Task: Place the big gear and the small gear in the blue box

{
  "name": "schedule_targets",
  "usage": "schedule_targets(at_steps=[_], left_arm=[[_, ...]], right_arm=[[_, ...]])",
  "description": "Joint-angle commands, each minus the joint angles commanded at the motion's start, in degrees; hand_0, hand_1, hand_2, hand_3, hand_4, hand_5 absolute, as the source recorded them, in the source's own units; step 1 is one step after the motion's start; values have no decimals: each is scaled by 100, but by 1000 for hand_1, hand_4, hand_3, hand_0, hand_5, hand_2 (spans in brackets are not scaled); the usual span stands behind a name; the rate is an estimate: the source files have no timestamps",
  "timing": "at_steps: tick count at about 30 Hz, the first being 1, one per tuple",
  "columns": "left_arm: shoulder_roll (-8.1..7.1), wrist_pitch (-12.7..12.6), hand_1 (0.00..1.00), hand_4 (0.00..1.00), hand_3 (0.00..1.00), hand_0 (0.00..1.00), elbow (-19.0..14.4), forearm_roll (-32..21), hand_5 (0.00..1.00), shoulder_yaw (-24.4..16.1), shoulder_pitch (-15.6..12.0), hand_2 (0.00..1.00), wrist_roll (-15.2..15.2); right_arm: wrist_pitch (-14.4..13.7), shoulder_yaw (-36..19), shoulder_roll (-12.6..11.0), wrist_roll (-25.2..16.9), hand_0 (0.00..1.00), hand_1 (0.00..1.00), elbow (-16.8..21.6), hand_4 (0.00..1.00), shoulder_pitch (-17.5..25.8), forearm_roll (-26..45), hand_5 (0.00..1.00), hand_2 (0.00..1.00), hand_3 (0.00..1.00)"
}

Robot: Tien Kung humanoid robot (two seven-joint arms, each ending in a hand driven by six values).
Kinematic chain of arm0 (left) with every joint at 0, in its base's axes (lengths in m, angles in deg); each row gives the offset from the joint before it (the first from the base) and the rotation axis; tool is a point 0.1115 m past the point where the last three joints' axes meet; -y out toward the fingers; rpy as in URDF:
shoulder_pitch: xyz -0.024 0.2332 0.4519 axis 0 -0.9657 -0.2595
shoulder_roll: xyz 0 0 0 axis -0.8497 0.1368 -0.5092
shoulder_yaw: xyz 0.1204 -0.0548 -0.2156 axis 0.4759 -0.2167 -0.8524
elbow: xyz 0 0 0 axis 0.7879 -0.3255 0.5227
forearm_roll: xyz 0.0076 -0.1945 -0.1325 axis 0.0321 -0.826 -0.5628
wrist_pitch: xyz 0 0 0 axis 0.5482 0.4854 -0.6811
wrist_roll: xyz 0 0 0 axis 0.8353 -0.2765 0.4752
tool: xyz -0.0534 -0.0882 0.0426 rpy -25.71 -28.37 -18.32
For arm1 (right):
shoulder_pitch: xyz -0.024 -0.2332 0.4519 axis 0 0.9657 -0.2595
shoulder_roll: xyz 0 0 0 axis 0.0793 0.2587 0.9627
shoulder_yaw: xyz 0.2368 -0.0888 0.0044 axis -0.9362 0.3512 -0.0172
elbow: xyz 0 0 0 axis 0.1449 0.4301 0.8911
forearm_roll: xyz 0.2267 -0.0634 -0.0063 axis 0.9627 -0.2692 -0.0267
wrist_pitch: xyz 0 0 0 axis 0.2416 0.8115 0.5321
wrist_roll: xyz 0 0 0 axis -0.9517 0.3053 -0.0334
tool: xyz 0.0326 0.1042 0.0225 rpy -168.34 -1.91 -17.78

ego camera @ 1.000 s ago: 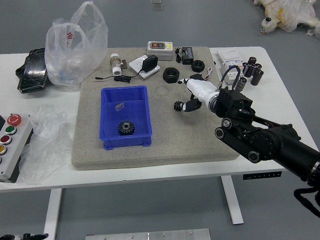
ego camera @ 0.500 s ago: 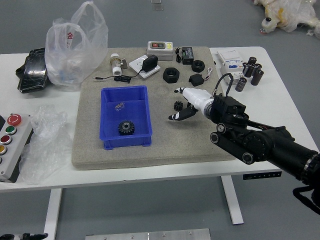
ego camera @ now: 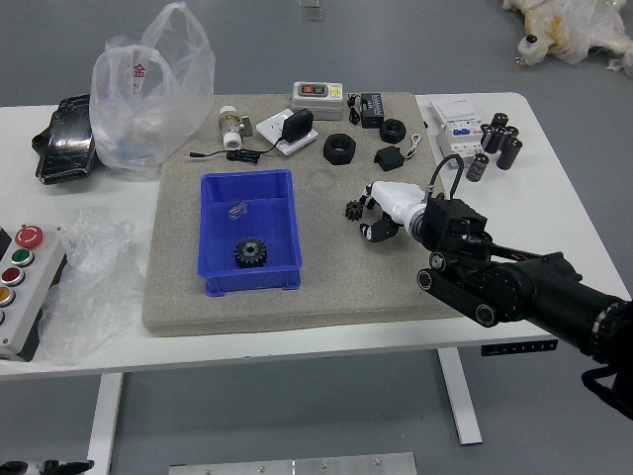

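My right hand [ego camera: 374,212] is low over the mat, just right of the small dark gear [ego camera: 354,210]. It does not hold that gear. The blue box [ego camera: 223,274] stands left of them on the mat. Inside it, near the front, lies the big black gear [ego camera: 250,252], with a small wire-like item [ego camera: 237,210] behind it. Only a bit of my left hand [ego camera: 45,467] shows at the bottom left corner, below the table.
Behind the hand lie black rings [ego camera: 339,149], a black block [ego camera: 389,158] and a grey device [ego camera: 316,97]. A valve [ego camera: 231,129] and an adapter [ego camera: 296,125] are behind the box. Plastic bags [ego camera: 148,89] and a button panel [ego camera: 25,287] stand left; dark cylinders [ego camera: 508,152] stand right.
The right hand first moved slightly toward the near side and stretched out around the small gear. It has since drawn in at the gear's right side. The big gear and the box stay put.
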State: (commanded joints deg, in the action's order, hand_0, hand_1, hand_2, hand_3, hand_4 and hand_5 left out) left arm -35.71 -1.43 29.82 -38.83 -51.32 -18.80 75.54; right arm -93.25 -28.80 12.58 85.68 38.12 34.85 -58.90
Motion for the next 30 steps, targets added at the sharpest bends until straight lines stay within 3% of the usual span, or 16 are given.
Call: schedule_targets(at_steps=[1, 6, 15, 24, 25, 30], left_arm=[[2, -1, 624, 676, 665, 662, 0, 2, 362, -4, 1, 589, 1], [11, 3, 624, 676, 665, 662, -36, 193, 362, -240, -18, 589, 164], [7, 40, 625, 678, 668, 665, -226, 1147, 364, -1229, -204, 589, 1039], [8, -16, 625, 679, 668, 663, -245, 1181, 365, -1314, -253, 589, 1061], [13, -16, 625, 681, 669, 664, -244, 1172, 366, -1307, -250, 589, 1054], [24, -19, 625, 681, 669, 664, -245, 1173, 366, -1316, -249, 589, 1057]], right_arm=[[-16, 12, 10, -10, 263, 443, 8, 431, -1, 20, 12, 523, 592], [-67, 84, 49, -48, 263, 443, 57, 431, -5, 107, 12, 523, 592], [-119, 90, 41, -74, 263, 445, 135, 446, 7, 128, 2, 514, 587], [-123, -55, -8, -72, 258, 446, 91, 456, 31, 40, 2, 517, 588], [-118, -76, -16, -72, 259, 456, 87, 244, 34, 24, 128, 637, 646], [-47, -277, -47, -113, 259, 456, 100, 244, 63, -57, 128, 637, 646]])
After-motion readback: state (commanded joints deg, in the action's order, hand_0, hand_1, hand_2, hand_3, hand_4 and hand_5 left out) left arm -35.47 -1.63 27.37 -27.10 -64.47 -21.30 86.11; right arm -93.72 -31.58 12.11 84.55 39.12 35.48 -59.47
